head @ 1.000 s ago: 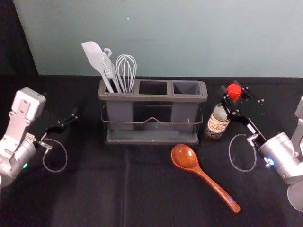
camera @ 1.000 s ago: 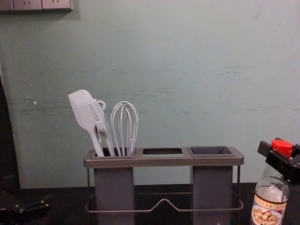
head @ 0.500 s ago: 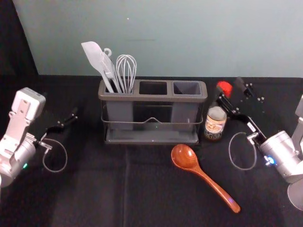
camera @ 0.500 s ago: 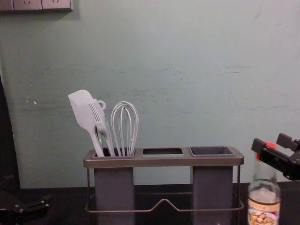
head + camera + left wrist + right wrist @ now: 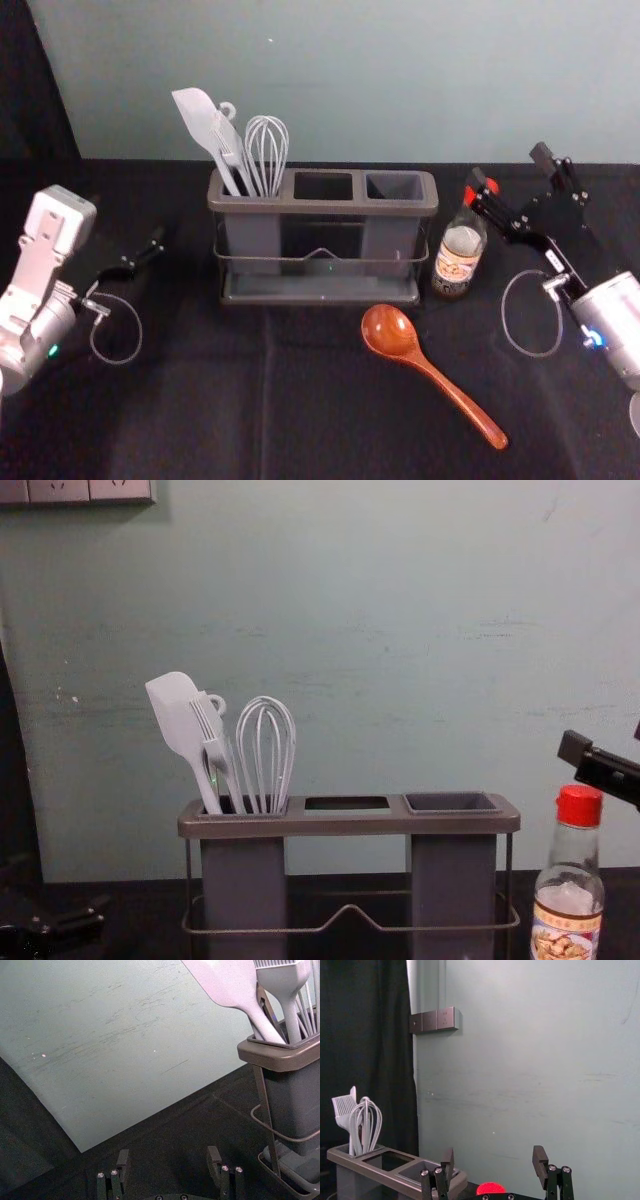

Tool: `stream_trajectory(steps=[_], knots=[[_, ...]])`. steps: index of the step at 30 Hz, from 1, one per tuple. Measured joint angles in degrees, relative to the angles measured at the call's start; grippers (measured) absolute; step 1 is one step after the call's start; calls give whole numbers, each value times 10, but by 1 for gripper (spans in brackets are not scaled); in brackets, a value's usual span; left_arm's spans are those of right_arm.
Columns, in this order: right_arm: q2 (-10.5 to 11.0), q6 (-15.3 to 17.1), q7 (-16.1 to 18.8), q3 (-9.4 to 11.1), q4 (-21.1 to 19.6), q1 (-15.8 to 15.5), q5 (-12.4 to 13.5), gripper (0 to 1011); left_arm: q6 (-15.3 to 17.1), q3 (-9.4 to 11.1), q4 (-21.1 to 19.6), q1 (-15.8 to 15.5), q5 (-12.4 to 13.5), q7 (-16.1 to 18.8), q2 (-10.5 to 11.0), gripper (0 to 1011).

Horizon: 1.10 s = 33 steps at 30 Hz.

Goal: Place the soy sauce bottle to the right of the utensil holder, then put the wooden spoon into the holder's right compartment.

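The soy sauce bottle (image 5: 458, 252) stands upright just right of the utensil holder (image 5: 322, 207); its red cap (image 5: 579, 806) is free of any fingers. My right gripper (image 5: 512, 172) is open, above and to the right of the bottle; in the right wrist view the gripper (image 5: 493, 1162) has its fingers wide apart, the cap (image 5: 490, 1188) low between them. The wooden spoon (image 5: 392, 332) lies in front of the holder, handle toward the front right. Parked at the left, my left gripper (image 5: 140, 258) is open; in the left wrist view the gripper (image 5: 167, 1160) holds nothing.
A white spatula (image 5: 178, 716), a brush and a whisk (image 5: 266, 752) stand in the holder's left compartment. The middle compartment (image 5: 323, 186) and right compartment (image 5: 394, 186) hold nothing visible. A wall rises behind the black-covered table (image 5: 200, 400).
My right gripper has opened, let go of the bottle's red cap and moved up and to the right. The bottle, earlier tilted, now stands upright. The left arm has stayed still.
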Motion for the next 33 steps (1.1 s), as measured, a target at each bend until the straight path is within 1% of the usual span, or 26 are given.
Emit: stream_trajectory(steps=[2, 6, 7, 9, 10, 13, 16, 19, 21, 24, 25, 26, 27, 30, 33], knots=[[3, 10, -15, 3, -29, -18, -15, 1004, 0, 0, 0, 0, 0, 0, 0, 1000], [7, 26, -27, 3, -61, -36, -32, 1004, 0, 0, 0, 0, 0, 0, 0, 1000], [9, 35, -31, 3, -74, -44, -38, 1004, 0, 0, 0, 0, 0, 0, 0, 1000], [12, 45, -32, 2, -88, -53, -41, 1004, 0, 0, 0, 0, 0, 0, 0, 1000], [14, 53, -33, 1, -102, -62, -43, 1004, 0, 0, 0, 0, 0, 0, 0, 1000], [19, 67, -36, -2, -120, -74, -48, 1004, 0, 0, 0, 0, 0, 0, 0, 1000], [30, 99, -41, -11, -152, -96, -63, 1004, 0, 0, 0, 0, 0, 0, 0, 1000], [37, 123, -43, -17, -168, -108, -71, 1004, 0, 0, 0, 0, 0, 0, 0, 1000], [46, 154, -48, -26, -187, -122, -81, 1004, 0, 0, 0, 0, 0, 0, 0, 1000], [53, 178, -51, -34, -196, -131, -92, 1004, 0, 0, 0, 0, 0, 0, 0, 1000], [57, 192, -52, -40, -199, -134, -97, 1004, 0, 0, 0, 0, 0, 0, 0, 1000], [57, 192, -52, -40, -199, -134, -97, 1004, 0, 0, 0, 0, 0, 0, 0, 1000], [61, 207, -51, -46, -199, -136, -101, 1004, 0, 0, 0, 0, 0, 0, 0, 1000], [64, 232, -49, -58, -193, -137, -102, 1004, 0, 0, 0, 0, 0, 0, 0, 1000], [66, 244, -39, -67, -179, -132, -98, 1004, 0, 0, 0, 0, 0, 0, 0, 1000]])
